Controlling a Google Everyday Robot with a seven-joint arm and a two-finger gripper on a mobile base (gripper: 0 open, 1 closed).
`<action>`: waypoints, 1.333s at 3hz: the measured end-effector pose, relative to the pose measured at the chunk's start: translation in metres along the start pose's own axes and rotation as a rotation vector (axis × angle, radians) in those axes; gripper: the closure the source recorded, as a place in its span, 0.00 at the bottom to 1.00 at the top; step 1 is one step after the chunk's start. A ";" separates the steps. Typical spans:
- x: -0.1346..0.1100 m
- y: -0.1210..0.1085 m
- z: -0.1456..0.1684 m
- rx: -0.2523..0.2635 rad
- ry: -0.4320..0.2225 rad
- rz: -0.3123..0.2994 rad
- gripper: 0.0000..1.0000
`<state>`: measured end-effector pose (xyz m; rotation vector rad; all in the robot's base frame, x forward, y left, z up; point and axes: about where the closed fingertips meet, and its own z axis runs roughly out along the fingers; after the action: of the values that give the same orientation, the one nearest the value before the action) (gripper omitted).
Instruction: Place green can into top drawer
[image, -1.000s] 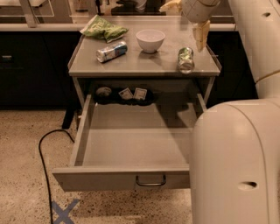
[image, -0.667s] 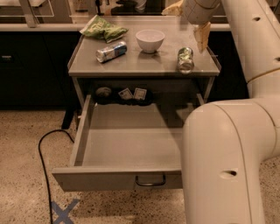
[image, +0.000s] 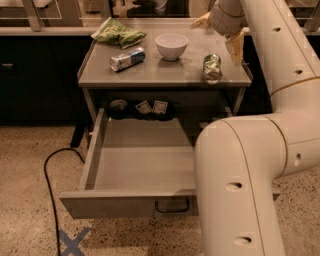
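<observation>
The green can (image: 212, 67) lies on its side at the right front of the grey cabinet top (image: 165, 75). My gripper (image: 220, 34) hangs just above and behind the can, not touching it. It is open, with one pale finger (image: 202, 21) pointing left and the other finger (image: 235, 47) pointing down to the right of the can. The top drawer (image: 125, 205) is pulled far out below, its inside bare but for small items at the back, with its dark loop handle (image: 172, 206) on the front panel. My arm (image: 240, 175) hides the drawer's right part.
On the cabinet top are a white bowl (image: 171, 46), a blue-and-white silver can (image: 127, 58) on its side and a green snack bag (image: 117, 32). Small items (image: 152, 107) sit in the back of the drawer. A black cable (image: 50, 170) and a blue tape cross (image: 72, 242) lie on the floor at left.
My gripper has come slightly down and to the right, closer to the green can. The can and the drawer have not moved.
</observation>
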<state>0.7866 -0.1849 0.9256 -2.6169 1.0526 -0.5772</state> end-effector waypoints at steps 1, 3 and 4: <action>-0.006 0.010 0.010 -0.050 -0.024 -0.030 0.00; -0.013 0.019 0.020 -0.074 -0.065 -0.054 0.00; -0.005 0.019 0.027 -0.013 -0.074 -0.001 0.00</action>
<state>0.7838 -0.1923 0.8932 -2.6281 1.0357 -0.4711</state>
